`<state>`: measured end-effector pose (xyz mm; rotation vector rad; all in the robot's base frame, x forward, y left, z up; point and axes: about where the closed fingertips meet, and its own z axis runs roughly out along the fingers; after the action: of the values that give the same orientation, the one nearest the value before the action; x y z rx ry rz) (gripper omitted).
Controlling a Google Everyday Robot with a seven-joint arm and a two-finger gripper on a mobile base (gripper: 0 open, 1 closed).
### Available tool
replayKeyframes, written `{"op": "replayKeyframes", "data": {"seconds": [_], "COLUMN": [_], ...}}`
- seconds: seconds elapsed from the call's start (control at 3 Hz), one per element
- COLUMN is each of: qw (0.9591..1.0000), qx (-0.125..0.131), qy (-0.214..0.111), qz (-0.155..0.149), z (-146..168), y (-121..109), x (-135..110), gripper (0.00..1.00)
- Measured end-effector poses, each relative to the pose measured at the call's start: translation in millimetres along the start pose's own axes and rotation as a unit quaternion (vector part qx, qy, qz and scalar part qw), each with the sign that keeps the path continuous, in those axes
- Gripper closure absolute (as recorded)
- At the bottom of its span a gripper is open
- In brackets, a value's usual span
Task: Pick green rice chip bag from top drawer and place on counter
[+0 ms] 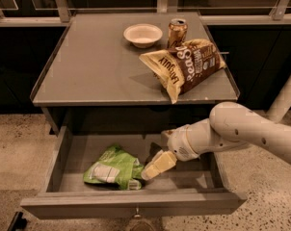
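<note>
The green rice chip bag (113,169) lies flat in the left half of the open top drawer (136,202). It is bright green with a white label patch. My gripper (154,167) reaches down into the drawer from the right on a cream arm. Its tip is right beside the bag's right edge, touching or nearly touching it. The counter (92,71) is above the drawer, grey with a thin raised rim.
On the counter stand a white bowl (142,34), a copper-coloured can (177,31) and a large brown-and-cream chip bag (184,65) at the right. The drawer's knob (137,212) is at the front centre. Speckled floor surrounds the cabinet.
</note>
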<state>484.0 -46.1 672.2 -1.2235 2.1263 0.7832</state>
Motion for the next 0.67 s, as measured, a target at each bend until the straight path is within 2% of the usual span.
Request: {"op": "replayKeyframes", "data": {"seconds": [0.67], "qw": [0.9988], "qx": [-0.032], "qy": [-0.012], "qz": [0.035], "z": [34], "y": [0], "x": [-9], "gripper": [0.00]}}
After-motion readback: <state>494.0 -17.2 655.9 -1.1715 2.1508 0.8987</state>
